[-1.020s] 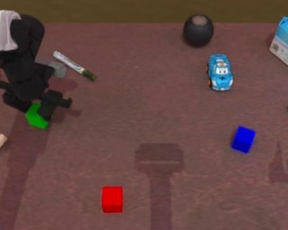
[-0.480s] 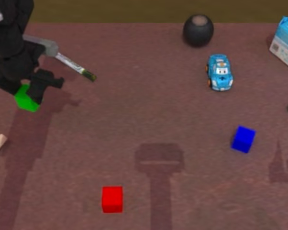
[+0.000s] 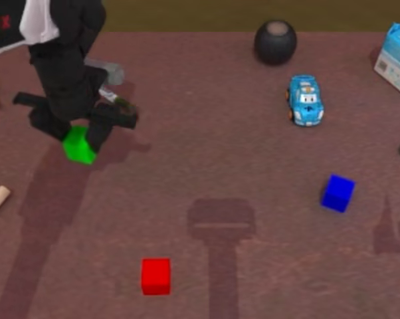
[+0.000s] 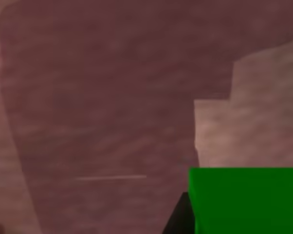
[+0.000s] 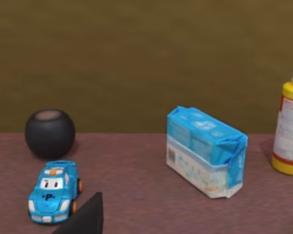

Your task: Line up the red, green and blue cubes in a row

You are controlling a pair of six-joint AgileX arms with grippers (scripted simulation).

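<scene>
a: since the left pincer (image 3: 80, 136) shifted rightward, where is the green cube (image 3: 78, 145)?

b: clamped in that pincer, raised at worktop (image 3: 206, 146) left. red cube (image 3: 156, 276) and blue cube (image 3: 337, 193) unmoved; placement pending.

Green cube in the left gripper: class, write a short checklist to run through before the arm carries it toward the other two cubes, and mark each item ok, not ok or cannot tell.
1. Green cube gripped by left gripper: ok, shut on it in the top view.
2. Cube lifted off the table: ok, its shadow lies apart.
3. Red cube free near the front edge: ok.
4. Blue cube free at the right: ok.
5. Open path between red and blue cubes: ok.
6. Right gripper out of the way: cannot tell, only a dark tip shows.
</scene>
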